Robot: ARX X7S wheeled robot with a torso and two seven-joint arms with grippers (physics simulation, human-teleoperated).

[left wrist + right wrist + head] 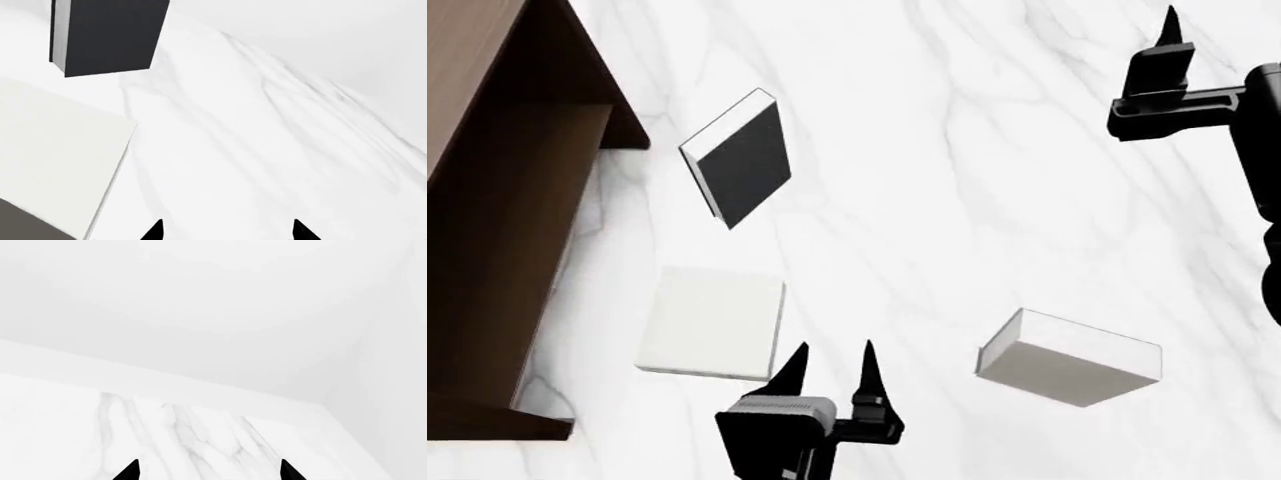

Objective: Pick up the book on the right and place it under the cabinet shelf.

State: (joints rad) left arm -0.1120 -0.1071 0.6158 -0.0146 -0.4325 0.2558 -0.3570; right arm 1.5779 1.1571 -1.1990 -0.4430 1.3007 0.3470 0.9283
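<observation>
White marble table [988, 150]: grey-veined, meeting a plain white wall in the right wrist view.
Cabinet shelf [494, 230]: dark brown wood, at the table's left edge.
Book on the right [1070, 357]: pale, flat, well apart from the cabinet, ungripped.
White book [711, 322]: just beside the cabinet.
Black book [739, 158]: near the cabinet's far corner.
Left gripper [830, 365]: fingers parted, empty.
Right gripper [1169, 40]: spread in its wrist view, empty.

You are working in a bare simulated room, not a furnished home: a white marble-veined tabletop [988, 200] meets plain white walls [213, 305], with only a dark wooden cabinet [494, 230] along its left edge.
</observation>
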